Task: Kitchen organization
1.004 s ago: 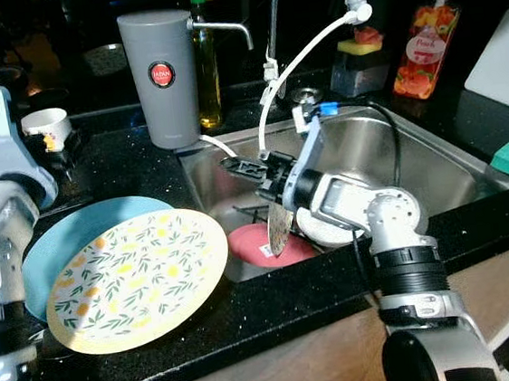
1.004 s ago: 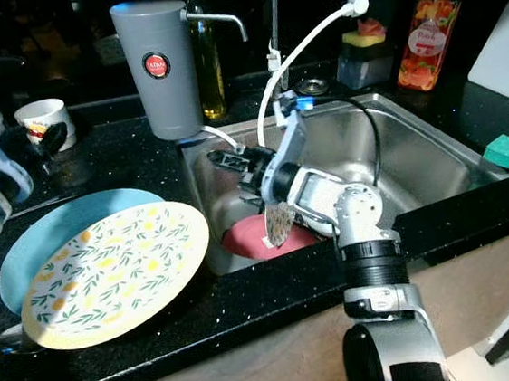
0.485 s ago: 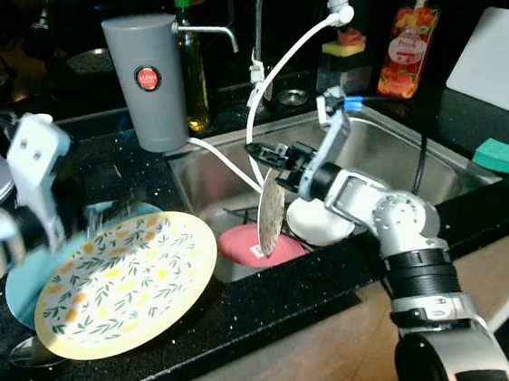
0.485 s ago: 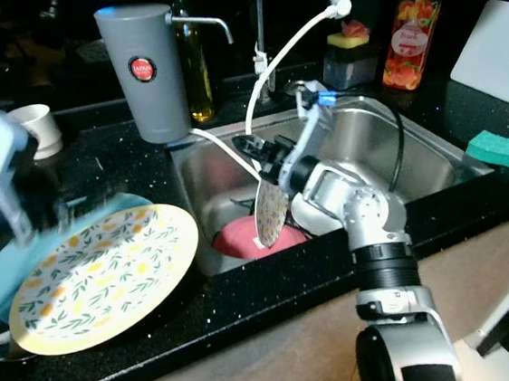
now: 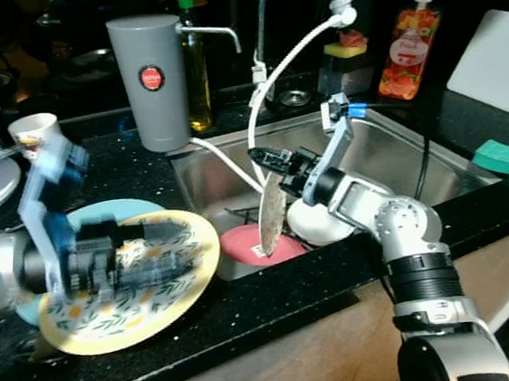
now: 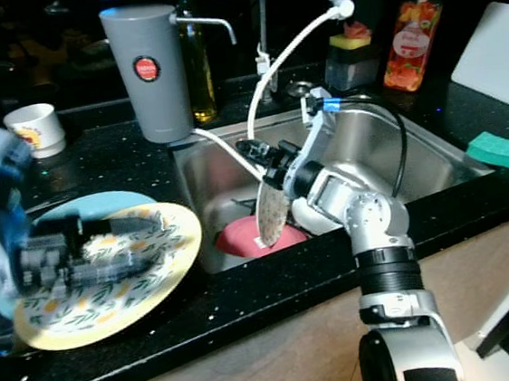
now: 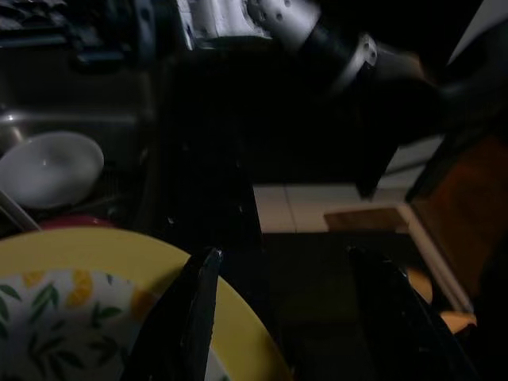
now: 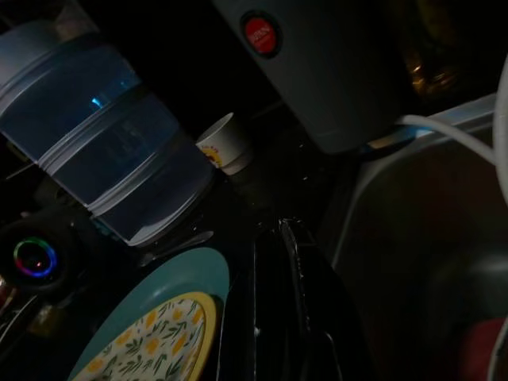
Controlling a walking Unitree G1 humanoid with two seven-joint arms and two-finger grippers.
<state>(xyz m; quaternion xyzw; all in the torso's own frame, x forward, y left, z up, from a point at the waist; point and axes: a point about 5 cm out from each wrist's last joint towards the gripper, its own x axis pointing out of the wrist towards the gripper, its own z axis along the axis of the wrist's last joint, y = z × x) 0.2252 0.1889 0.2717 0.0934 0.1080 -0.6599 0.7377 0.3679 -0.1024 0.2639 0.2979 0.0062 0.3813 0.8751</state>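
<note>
From the head views, the right gripper (image 5: 269, 159) hovers above a small patterned plate (image 5: 271, 214) upright in the sink (image 5: 433, 158). In the left wrist view, the left gripper (image 7: 290, 305) hovers, fingers spread, over the yellow floral plate (image 7: 71, 309) on the left counter.

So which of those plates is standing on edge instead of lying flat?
The small patterned plate in the sink, standing nearly upright. The yellow floral plate and the blue plate beneath it lie flat on the counter.

Yellow leaf-patterned plate (image 5: 147, 297), pink plate (image 5: 242, 244)
</note>
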